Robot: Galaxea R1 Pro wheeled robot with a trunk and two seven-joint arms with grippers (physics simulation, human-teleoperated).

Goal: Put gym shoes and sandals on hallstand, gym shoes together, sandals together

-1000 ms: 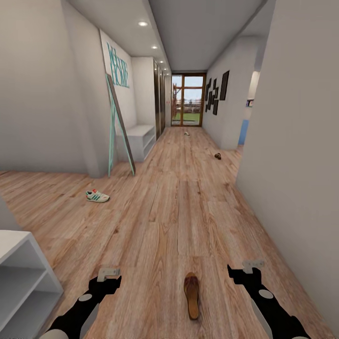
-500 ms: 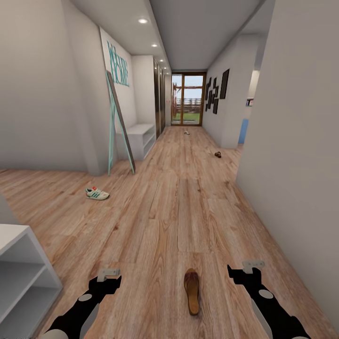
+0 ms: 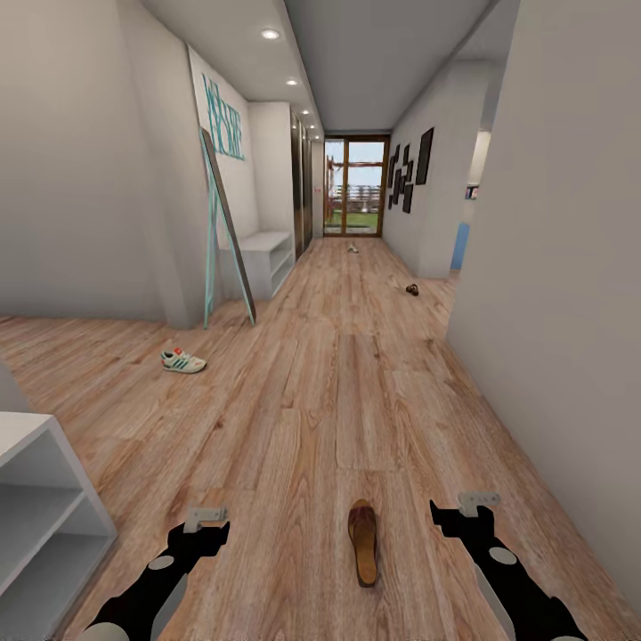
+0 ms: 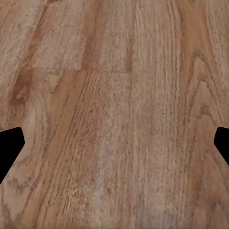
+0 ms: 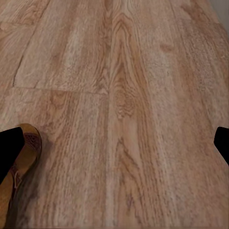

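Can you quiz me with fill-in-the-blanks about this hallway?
The sandal nearest the robot lies between its two ____.
The sneaker sits on the ____, not on the rack.
Both hands, left hand and right hand, hold ____.

Missing words: hands; floor; nothing
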